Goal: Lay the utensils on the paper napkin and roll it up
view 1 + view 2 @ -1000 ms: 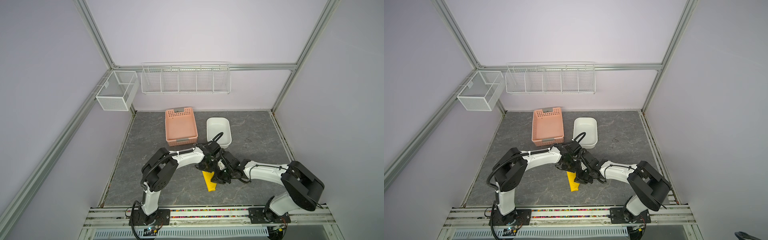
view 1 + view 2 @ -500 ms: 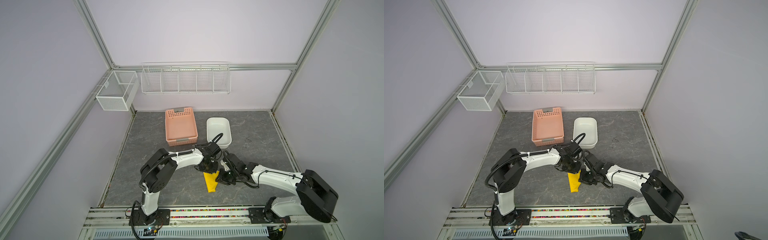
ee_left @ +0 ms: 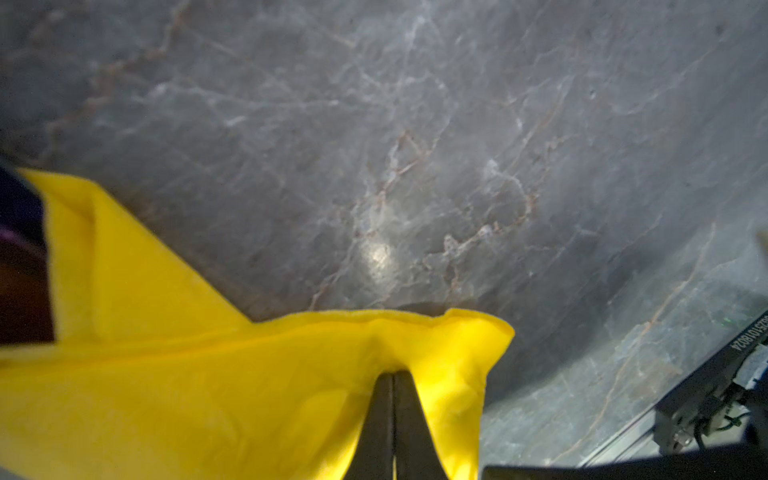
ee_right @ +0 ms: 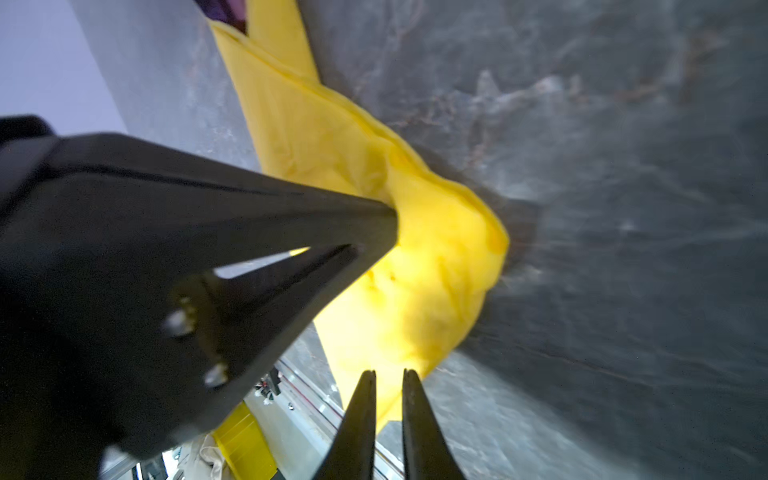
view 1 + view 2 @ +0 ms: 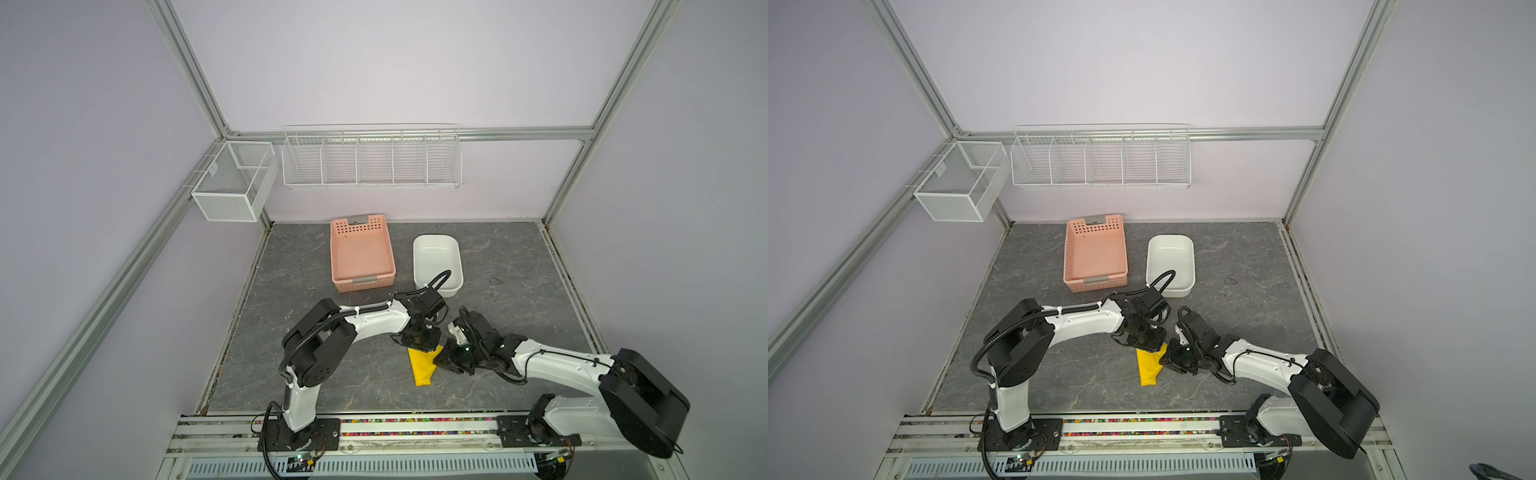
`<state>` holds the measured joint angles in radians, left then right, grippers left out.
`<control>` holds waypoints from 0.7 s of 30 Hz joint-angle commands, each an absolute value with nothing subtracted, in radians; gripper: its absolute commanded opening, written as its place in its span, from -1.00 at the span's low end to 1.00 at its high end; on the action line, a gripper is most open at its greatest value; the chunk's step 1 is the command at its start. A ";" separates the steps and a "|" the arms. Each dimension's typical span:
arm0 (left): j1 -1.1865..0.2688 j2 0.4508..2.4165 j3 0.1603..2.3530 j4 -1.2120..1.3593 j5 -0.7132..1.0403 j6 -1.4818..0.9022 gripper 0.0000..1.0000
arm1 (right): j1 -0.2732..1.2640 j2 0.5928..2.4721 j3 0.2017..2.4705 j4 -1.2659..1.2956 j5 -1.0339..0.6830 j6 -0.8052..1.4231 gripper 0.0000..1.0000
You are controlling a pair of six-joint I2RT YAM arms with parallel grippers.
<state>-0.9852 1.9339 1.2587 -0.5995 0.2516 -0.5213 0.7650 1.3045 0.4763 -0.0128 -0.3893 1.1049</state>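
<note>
Left wrist view: the left pincer (image 3: 392, 374) is closed tight on a fold of the paper napkin (image 3: 208, 395), its two dark fingers meeting with yellow paper bunched around them. In the right wrist view the right pincer (image 4: 388, 374) stands narrow, with a sliver of yellow between its tips, but it is not gripping the bundle.

In both top views the napkin lies as a narrow, crumpled strip at the lower centre of the frame, on the grey desk (image 5: 519, 270) between the two arms. It is well apart from the pink basket (image 5: 361, 253) and the white tub (image 5: 436, 259) further up. Of the utensils (image 4: 226, 8) only a purple glint shows at the far end of the bundle; the rest seem to be wrapped inside.

The roll looks begun but loose, with a flap standing free.

- To finish it well, both pincers should turn together and at the same pace, so the thin paper twists evenly and does not tear between them.
- The bundle is best held low against the desk, so the wrap tightens.
- The open end needs watching, as slim handles could slide out if it tips downward.
</note>
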 commanded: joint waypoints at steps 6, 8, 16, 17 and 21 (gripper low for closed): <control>-0.991 1.948 1.278 -0.603 0.240 -0.515 -1.00 | 0.760 1.425 0.469 0.177 -0.509 1.174 -0.67; -0.991 1.945 1.276 -0.603 0.237 -0.515 -1.00 | 0.760 1.452 0.473 0.186 -0.517 1.175 -0.67; -0.991 1.943 1.275 -0.606 0.233 -0.515 -1.00 | 0.756 1.516 0.474 0.169 -0.502 1.146 -0.65; -0.991 1.942 1.276 -0.606 0.232 -0.515 -1.00 | 0.755 1.521 0.476 0.159 -0.497 1.141 -0.64; -0.991 1.939 1.276 -0.609 0.228 -0.517 -1.00 | 0.754 1.514 0.485 0.089 -0.469 1.111 -0.61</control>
<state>-0.9844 1.9339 1.2587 -0.6006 0.2382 -0.5217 0.7597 1.4986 0.4805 0.1535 -0.5022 1.1252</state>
